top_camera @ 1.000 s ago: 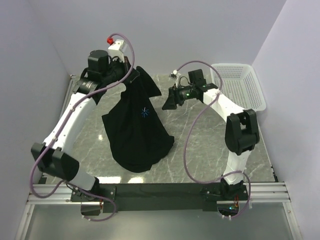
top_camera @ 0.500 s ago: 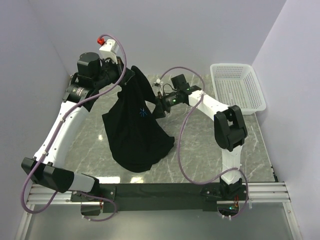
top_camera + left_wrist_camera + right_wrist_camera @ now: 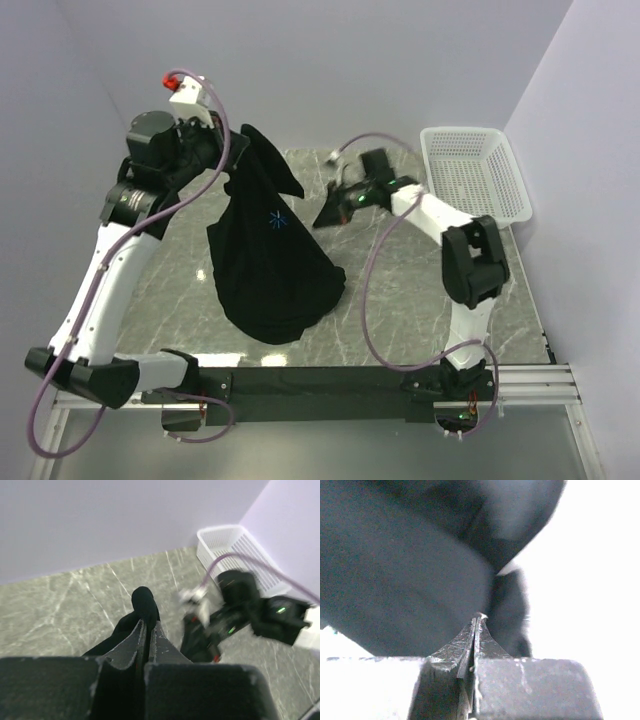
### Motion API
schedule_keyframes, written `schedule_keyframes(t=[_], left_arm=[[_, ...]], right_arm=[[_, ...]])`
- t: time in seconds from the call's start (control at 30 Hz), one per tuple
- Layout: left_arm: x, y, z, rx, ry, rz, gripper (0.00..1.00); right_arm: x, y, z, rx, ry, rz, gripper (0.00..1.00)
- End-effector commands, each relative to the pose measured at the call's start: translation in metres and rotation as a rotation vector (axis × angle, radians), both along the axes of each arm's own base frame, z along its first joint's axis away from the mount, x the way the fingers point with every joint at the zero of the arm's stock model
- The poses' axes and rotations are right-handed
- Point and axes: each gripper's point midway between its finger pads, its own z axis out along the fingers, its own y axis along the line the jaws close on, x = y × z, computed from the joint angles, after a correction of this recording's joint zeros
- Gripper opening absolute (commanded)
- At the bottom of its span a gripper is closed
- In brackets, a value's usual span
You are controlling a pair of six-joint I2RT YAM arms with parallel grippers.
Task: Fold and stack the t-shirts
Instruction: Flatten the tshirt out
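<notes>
Nothing folded yet — the left gripper (image 3: 147,630) pinches the t-shirt (image 3: 270,270) aloft, the right gripper (image 3: 477,622) clamped on nothing beside it.

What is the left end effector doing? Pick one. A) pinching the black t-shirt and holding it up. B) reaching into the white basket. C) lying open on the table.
A: the left end effector is shut on black cloth, and the black t-shirt hangs from it onto the table.
</notes>
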Motion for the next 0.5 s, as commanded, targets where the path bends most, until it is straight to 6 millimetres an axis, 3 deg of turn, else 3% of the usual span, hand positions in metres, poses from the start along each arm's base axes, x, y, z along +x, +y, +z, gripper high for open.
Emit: schedule_keyframes(t=[0.0,0.03,0.07,0.13,0.23,0.27,0.3,0.33,0.37,0.4,0.43,0.47], left_arm=[[-0.017,0.026,0.045,-0.029,-0.14,0.098,0.01],[-0.019,0.028,0.046,-0.031,-0.144,0.106,0.0],[-0.022,0.031,0.049,-0.035,-0.157,0.114,0.0],[-0.024,0.032,0.047,-0.038,-0.154,0.117,0.0],[-0.028,0.034,0.046,-0.037,-0.154,0.117,0.0],[-0.03,0.034,0.046,-0.037,-0.154,0.114,0.0],[-0.031,0.033,0.045,-0.036,-0.15,0.108,0.0],[-0.033,0.031,0.044,-0.036,-0.148,0.091,0.0],[-0.035,0.029,0.043,-0.037,-0.145,0.082,0.0],[-0.037,0.029,0.043,-0.036,-0.14,0.076,0.0],[-0.039,0.029,0.038,-0.028,-0.122,0.074,0.01],[-0.043,0.032,0.037,-0.027,-0.119,0.078,0.0]], right_arm=[[0.054,-0.042,0.111,0.116,-0.289,-0.145,0.0],[0.062,-0.06,0.126,0.119,-0.305,-0.178,0.0],[0.066,-0.065,0.148,0.135,-0.357,-0.182,0.0],[0.063,-0.078,0.172,0.146,-0.399,-0.192,0.0],[0.05,-0.082,0.202,0.16,-0.495,-0.179,0.0],[0.045,-0.078,0.202,0.161,-0.49,-0.166,0.04],[0.041,-0.074,0.199,0.154,-0.478,-0.152,0.19],[0.035,-0.071,0.18,0.115,-0.433,-0.127,0.35],[0.025,-0.058,0.164,0.089,-0.406,-0.082,0.65],[0.018,-0.052,0.147,0.056,-0.383,-0.06,0.74],[0.008,-0.046,0.115,0.002,-0.344,-0.022,0.76],[-0.006,-0.032,0.098,-0.03,-0.331,0.028,0.77]])
